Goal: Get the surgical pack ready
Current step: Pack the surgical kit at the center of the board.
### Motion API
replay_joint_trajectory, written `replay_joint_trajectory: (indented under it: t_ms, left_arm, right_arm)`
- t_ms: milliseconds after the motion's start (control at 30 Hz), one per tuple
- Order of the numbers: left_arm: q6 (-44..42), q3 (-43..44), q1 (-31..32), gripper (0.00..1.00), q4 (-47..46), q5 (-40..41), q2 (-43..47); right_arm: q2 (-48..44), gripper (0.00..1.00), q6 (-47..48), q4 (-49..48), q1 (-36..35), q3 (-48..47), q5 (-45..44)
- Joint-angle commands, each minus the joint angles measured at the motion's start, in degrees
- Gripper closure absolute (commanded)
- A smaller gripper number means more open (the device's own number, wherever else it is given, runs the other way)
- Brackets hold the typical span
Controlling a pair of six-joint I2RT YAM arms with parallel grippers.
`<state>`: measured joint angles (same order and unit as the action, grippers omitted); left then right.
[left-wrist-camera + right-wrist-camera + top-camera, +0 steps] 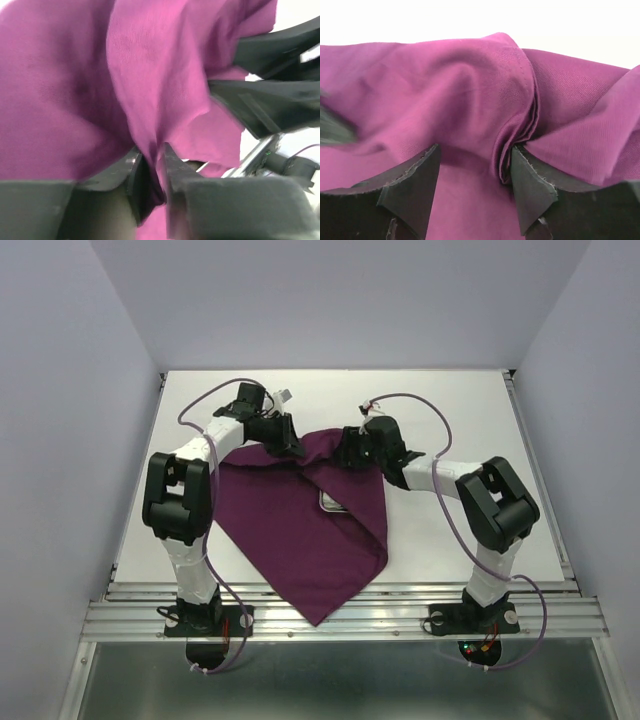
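White tabletop under purple cloth wrap, draped mid-surface over steel tray, one corner peeking out. Left hand narrow, pinching a fold; right hand wide, fold brushing one finger. Risks dragging tray askew or dropping the fold, gripped one side only.

The purple cloth lies on the table in a rough diamond, one corner pointing at the near edge, its far side gathered into creased folds. A corner of the steel tray shows beneath a folded flap near the middle
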<state>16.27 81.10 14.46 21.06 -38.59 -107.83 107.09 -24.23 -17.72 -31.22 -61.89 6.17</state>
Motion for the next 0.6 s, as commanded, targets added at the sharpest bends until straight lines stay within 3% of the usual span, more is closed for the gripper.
replay_joint_trajectory:
  t_ms: [0,133,233,333,567]
  left_arm:
    - [-1.42,-2.79,1.36,0.6,0.12,0.97,4.03]
    - [-2.03,-4.02,2.15,0.43,0.39,1.93,5.0]
    - [-1.95,-5.07,2.42,0.38,0.21,2.29,5.96]
    - [-1.86,-6.65,2.5,0.34,0.39,3.26,7.28]
    - [-2.74,-8.67,2.51,0.35,2.14,4.48,10.97]
  right_arm:
    - [-5.75,0.37,1.38,0.92,-0.51,-2.71,2.78]
    - [-8.12,0.37,1.9,1.63,-0.51,-2.1,5.42]
    - [-9.53,0.36,2.43,1.1,-0.51,-0.87,7.36]
    - [-9.88,0.37,3.48,2.33,-0.51,-0.6,9.11]
    - [-13.22,0.4,8.66,6.55,-0.51,3.0,15.09]
